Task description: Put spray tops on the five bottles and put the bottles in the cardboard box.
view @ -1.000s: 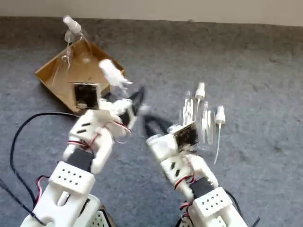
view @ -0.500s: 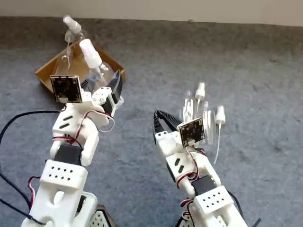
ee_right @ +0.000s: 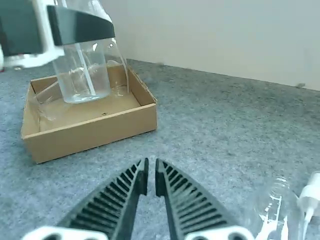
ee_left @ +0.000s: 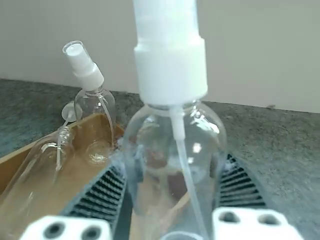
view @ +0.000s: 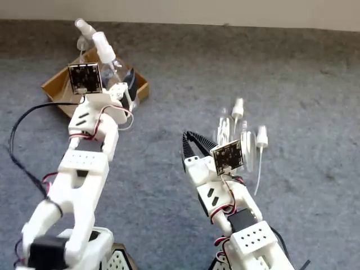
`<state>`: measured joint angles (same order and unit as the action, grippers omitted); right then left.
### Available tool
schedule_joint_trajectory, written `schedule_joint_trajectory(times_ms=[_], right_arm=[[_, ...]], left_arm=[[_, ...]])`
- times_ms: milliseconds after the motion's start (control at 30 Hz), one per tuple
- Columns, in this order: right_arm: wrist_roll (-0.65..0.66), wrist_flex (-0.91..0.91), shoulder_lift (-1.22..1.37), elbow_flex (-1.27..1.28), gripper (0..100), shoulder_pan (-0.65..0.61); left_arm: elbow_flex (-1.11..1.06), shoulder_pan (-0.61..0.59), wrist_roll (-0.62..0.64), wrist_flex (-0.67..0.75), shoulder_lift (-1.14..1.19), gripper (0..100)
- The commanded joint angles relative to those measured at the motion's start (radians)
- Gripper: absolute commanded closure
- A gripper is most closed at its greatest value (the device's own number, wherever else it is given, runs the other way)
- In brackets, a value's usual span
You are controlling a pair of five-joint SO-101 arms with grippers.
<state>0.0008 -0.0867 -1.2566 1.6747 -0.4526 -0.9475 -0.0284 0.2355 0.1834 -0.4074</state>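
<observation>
Left jaws are gripping a capped clear bottle (ee_left: 172,150) by its round belly, hanging it over the cardboard box (ee_right: 90,131), with two other bottles (ee_left: 92,107) resting just beyond. It is looking light, stiff and slippery, so mid-body is seeming the safest hold. Right jaws are sitting almost closed and empty, with loose bottles (view: 235,132) just beside them.

box: the held bottle (view: 112,67) in the left gripper (view: 120,81) hangs over the cardboard box (view: 55,93) and blocks the way in | far corner: standing bottle (ee_left: 93,102), lying bottle (ee_left: 35,160) beside it | middle: open carpet (view: 160,169) between the arms | right: loose bottles (view: 242,140) crowd just beside the right gripper (view: 185,139)
</observation>
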Motion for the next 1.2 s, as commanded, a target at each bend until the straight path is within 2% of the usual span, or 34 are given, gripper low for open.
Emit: schedule_joint_trajectory(times_ms=[0, 133, 300, 767, 967, 1167], right_arm=[[0.008, 0.002, -0.007, 0.15, 96.8, 0.013], [0.008, 0.002, -0.007, 0.15, 96.8, 0.013], [0.008, 0.002, -0.007, 0.15, 96.8, 0.013], [0.008, 0.002, -0.007, 0.15, 96.8, 0.013], [0.008, 0.002, -0.007, 0.15, 96.8, 0.013], [0.008, 0.002, -0.007, 0.15, 96.8, 0.013]], left_arm=[[0.093, -0.007, -0.009, 0.137, 0.114, 93], [0.136, -0.008, -0.018, 0.227, 0.223, 93], [0.186, -0.004, -0.196, 0.295, 0.351, 93], [0.323, -0.028, -0.207, 0.526, 0.636, 93], [0.361, -0.028, -0.207, 0.695, 0.774, 93], [0.437, -0.05, -0.207, 0.718, 0.885, 93]])
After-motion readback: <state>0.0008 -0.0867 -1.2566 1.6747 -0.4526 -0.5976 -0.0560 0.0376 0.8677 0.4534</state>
